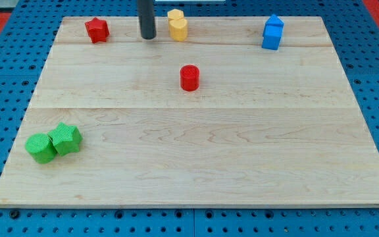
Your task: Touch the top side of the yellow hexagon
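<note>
The yellow hexagon point(177, 25) stands near the view's top edge of the wooden board point(196, 151), a little left of centre; it looks like two yellow pieces close together. My tip point(148, 37) rests on the board just to the view's left of the yellow hexagon, with a small gap between them. The dark rod comes down from the view's top.
A red star block point(97, 29) lies at the view's top left, left of my tip. A red cylinder point(189, 78) stands below the yellow hexagon. A blue block point(272, 33) is at the top right. Two green blocks point(53, 143) touch each other at the bottom left.
</note>
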